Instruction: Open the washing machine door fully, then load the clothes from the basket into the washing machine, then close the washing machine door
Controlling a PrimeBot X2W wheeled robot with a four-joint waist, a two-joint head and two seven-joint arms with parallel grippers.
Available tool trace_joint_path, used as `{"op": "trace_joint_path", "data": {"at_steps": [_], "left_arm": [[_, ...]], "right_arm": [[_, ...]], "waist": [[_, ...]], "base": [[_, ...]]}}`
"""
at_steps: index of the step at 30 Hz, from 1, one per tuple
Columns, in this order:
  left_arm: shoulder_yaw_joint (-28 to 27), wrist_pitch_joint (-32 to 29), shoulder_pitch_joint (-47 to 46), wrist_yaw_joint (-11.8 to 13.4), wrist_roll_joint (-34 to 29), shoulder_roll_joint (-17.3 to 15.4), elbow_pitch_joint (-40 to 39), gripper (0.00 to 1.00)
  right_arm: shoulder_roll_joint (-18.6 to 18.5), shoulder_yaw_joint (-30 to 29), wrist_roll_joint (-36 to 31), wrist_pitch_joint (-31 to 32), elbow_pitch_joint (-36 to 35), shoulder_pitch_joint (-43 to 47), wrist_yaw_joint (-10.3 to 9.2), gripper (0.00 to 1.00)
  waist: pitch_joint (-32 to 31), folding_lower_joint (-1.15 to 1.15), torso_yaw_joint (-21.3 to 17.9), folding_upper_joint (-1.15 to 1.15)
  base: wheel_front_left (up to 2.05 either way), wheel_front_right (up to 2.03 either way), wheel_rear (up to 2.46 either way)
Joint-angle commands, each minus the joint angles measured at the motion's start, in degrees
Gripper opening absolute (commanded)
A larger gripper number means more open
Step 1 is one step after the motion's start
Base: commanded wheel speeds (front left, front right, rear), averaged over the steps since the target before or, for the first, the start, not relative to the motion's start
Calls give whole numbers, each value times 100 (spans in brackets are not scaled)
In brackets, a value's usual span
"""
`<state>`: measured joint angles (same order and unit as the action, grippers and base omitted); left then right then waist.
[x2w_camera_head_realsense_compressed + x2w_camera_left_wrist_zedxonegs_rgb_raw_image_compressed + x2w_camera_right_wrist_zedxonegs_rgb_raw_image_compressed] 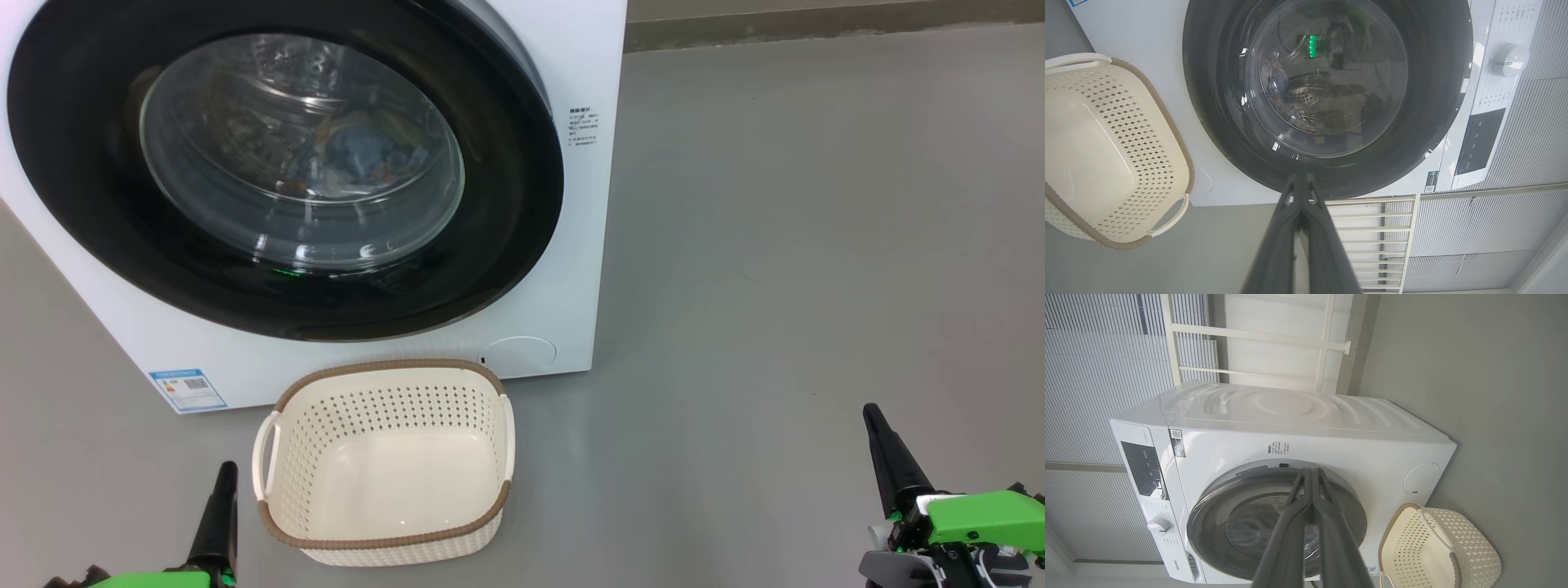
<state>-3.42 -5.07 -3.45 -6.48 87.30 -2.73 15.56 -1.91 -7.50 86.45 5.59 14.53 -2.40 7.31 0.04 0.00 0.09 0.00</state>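
So the big white front-loading washing machine [584,245] sits on the grey floor [775,245] with its large round glossy black door [286,163] looking shut flush against the front. Through the bulging glass there's a bundle of light blue fabric with orange bits [359,155] lying in the drum, so the clothes seem to be loaded. The small cream perforated plastic basket with the brown woven-look rim [392,365] sits on the floor right in front of the machine, just below the door, with nothing in it. That spot probably keeps the carry from basket to drum short. Both pincers are pinched fully together, holding nothing. The left pincer [226,472] hangs low just beside the basket's left handle, and the right pincer [873,416] is well off to the basket's right. Both point at the machine, well short of the door. Job looks basically done.
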Motion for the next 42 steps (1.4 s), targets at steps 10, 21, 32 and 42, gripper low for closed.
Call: {"op": "trace_joint_path", "data": {"at_steps": [10, 21, 32, 42], "left_arm": [[-312, -144, -275, -101, 484, -15, -150, 0], [-312, -143, -274, -101, 485, -15, -150, 0], [-311, -143, -274, -101, 485, -15, -150, 0], [-311, -143, -274, -101, 485, -15, -150, 0]], "right_arm": [[-98, 92, 567, 94, -50, -379, 18, 0], [-98, 92, 567, 94, -50, -379, 18, 0], [-98, 92, 567, 95, -50, -379, 18, 0], [-98, 92, 567, 95, -50, -379, 18, 0]], "waist": [[13, 0, -9, 0], [13, 0, -9, 0], [13, 0, -9, 0], [13, 0, -9, 0]], "base": [[0, 0, 0], [0, 0, 0], [0, 0, 0], [0, 0, 0]]}}
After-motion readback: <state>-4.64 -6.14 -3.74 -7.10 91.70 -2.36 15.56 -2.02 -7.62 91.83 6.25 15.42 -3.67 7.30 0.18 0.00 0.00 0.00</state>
